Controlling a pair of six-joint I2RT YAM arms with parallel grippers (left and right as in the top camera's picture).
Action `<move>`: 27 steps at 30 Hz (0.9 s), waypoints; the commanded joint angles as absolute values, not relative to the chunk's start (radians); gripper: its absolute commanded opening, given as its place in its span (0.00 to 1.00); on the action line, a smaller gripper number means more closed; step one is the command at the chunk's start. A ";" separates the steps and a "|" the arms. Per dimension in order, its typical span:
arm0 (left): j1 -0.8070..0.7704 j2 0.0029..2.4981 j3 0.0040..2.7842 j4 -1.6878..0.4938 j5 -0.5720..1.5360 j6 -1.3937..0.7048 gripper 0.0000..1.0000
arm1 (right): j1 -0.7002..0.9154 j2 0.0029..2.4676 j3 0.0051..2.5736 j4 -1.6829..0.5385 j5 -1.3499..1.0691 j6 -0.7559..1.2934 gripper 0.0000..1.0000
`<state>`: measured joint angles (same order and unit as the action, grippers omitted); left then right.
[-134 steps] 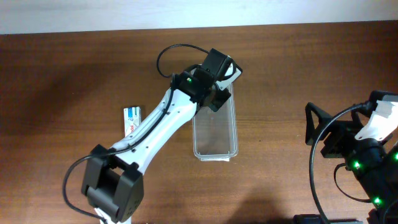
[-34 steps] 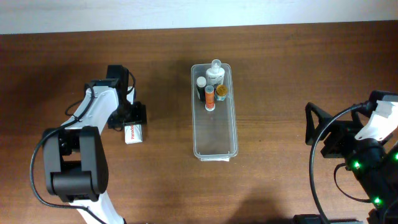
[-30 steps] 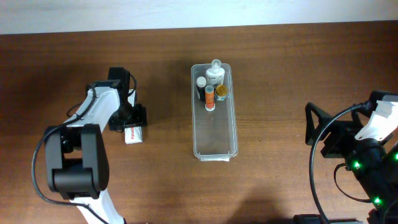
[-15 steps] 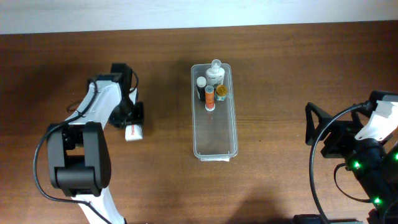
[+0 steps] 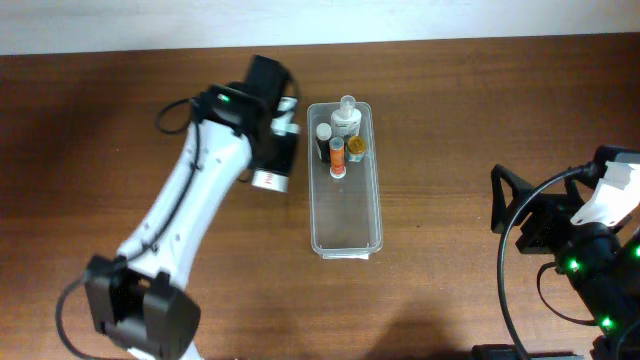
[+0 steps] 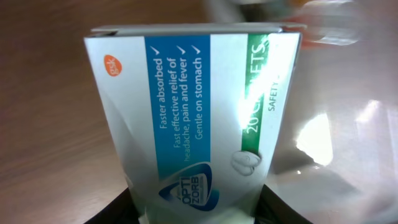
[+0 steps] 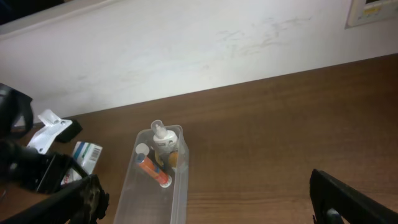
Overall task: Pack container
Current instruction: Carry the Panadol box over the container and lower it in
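The container (image 5: 376, 215) is a long clear bin in the middle of the table; it also shows in the right wrist view (image 7: 180, 186). At its far end stand a white bottle (image 5: 347, 121), an orange tube (image 5: 337, 156) and a small amber bottle (image 5: 356, 147). My left gripper (image 5: 272, 160) is shut on a white, blue and green tablet box (image 5: 270, 181) and holds it just left of the container. The box (image 6: 193, 106) fills the left wrist view, with the jaws (image 6: 199, 208) at its lower end. My right gripper (image 7: 211, 205) is open and empty at the far right (image 5: 520, 215).
A white wall runs along the table's far edge (image 7: 205, 50). The left arm (image 5: 190, 220) stretches diagonally across the left half of the table. The right arm's base and cables (image 5: 590, 270) fill the lower right corner.
My left gripper has taken the tablet box from the left side of the table and carried it right, up to the container's left wall. The right arm has not moved.
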<state>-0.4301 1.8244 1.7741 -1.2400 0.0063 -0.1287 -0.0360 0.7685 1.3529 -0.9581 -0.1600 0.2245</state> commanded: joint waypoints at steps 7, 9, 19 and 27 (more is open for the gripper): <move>-0.636 1.740 1.791 -1.195 0.006 -0.253 0.46 | -0.041 0.768 1.360 -0.955 -0.169 0.214 0.98; -0.658 1.743 1.781 -1.164 -0.017 -0.250 0.46 | -0.041 0.768 1.360 -0.955 -0.169 0.214 0.99; -0.673 1.819 1.771 -1.129 -0.026 -0.197 0.45 | -0.041 0.768 1.360 -0.955 -0.169 0.214 0.98; -0.679 1.937 1.768 -1.146 0.038 -0.326 0.45 | -0.041 0.768 1.360 -0.955 -0.169 0.214 0.98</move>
<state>-0.6739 1.8874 1.7756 -1.1416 0.0013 -0.2554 -0.0360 0.7685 1.3529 -0.9581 -0.1600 0.2241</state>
